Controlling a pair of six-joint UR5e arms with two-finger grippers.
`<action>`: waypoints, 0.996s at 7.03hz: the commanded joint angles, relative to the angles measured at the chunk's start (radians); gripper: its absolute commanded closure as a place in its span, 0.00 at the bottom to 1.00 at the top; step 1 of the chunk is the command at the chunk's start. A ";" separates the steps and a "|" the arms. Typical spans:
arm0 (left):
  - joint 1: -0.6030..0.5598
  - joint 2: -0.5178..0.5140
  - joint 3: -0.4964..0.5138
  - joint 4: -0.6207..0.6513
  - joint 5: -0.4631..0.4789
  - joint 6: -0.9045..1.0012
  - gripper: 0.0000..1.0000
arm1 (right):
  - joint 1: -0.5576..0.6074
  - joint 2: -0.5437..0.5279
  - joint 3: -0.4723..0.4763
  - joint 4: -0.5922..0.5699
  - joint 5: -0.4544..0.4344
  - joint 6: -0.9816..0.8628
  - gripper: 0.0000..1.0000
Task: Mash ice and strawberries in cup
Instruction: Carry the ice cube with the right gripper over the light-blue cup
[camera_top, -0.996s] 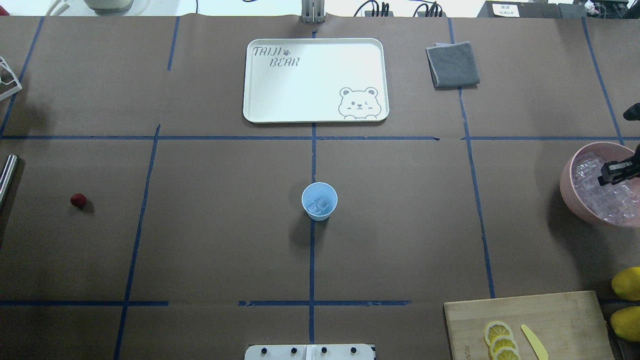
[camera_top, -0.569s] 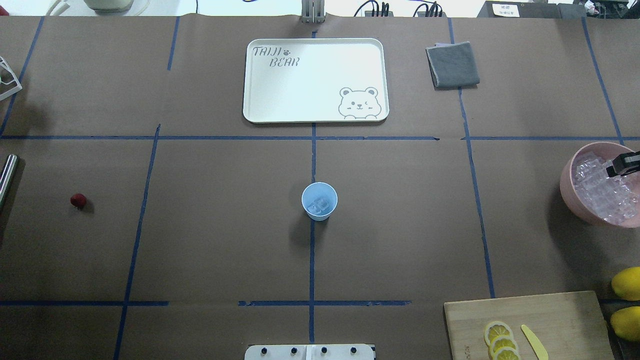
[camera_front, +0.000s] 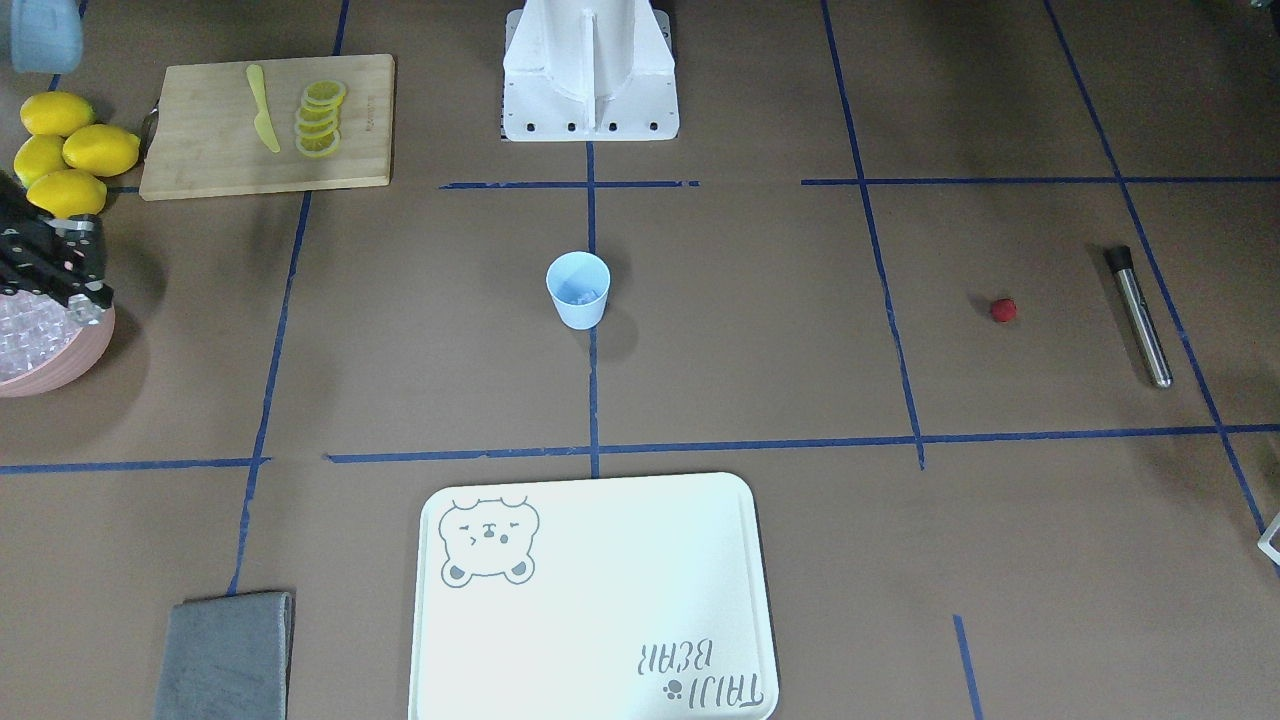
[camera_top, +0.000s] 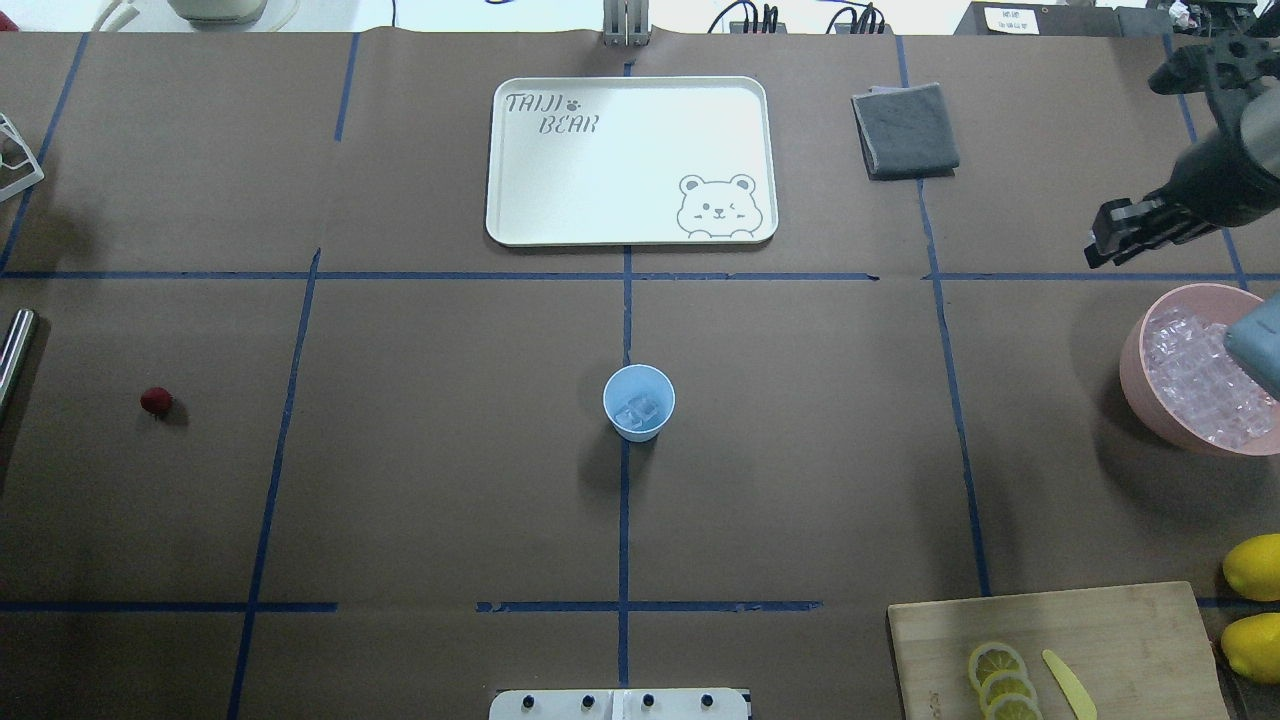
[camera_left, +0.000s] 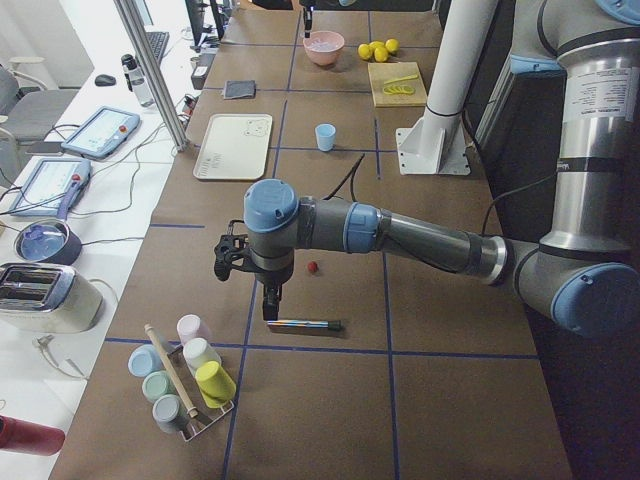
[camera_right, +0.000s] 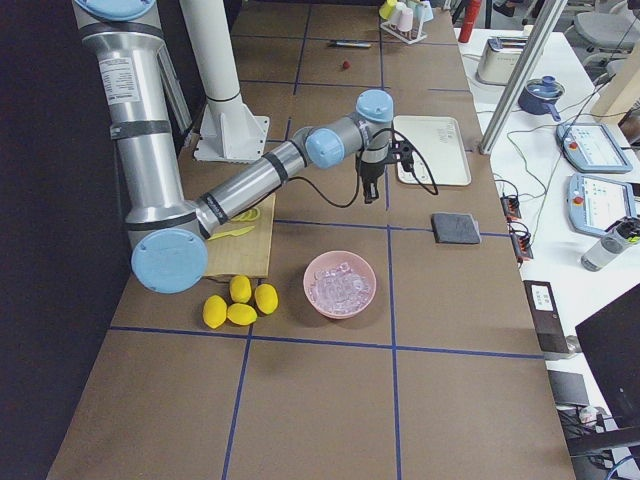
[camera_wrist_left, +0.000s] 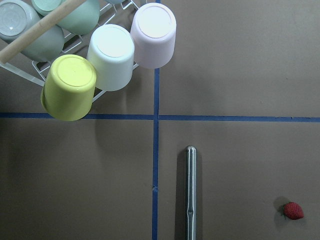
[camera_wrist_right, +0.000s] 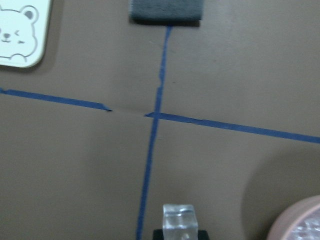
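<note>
The cup (camera_top: 639, 402) stands upright at the middle of the bench (camera_top: 420, 480) with a few pieces of ice (camera_top: 640, 411) at its bottom. It is well apart from the right claw (camera_top: 1108, 242), off to that claw's left and nearer the robot's base. The right claw hangs above bare bench, clamped on a single ice cube (camera_wrist_right: 178, 221), which the wrist view shows pinched between its tips. The pink bowl (camera_top: 1135, 372), heaped with more ice, sits just beside the claw on its right side.

I judge the step in hand to be loading ice, with this cube bound for the cup. The next move calls for a long sideways travel until the cube is over the cup's mouth. The tips should then part low enough that the cube drops inside without bouncing out or knocking the cup over.

The strawberry (camera_top: 156, 401) lies on the bench, not yet in the cup. It is far across from the right claw but near the left claw (camera_left: 270, 303), which hovers over a steel muddler (camera_wrist_left: 190, 192). Whether the left claw is apart or together I cannot tell. Mashing looks a good way off.
</note>
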 joint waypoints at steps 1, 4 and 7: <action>0.000 0.001 0.001 0.000 0.000 0.000 0.00 | -0.166 0.254 -0.035 -0.134 -0.020 0.231 1.00; 0.000 0.001 0.002 0.000 0.000 -0.009 0.00 | -0.445 0.434 -0.123 -0.130 -0.226 0.527 1.00; 0.002 0.001 0.014 -0.002 0.000 -0.008 0.00 | -0.597 0.546 -0.233 -0.122 -0.366 0.676 1.00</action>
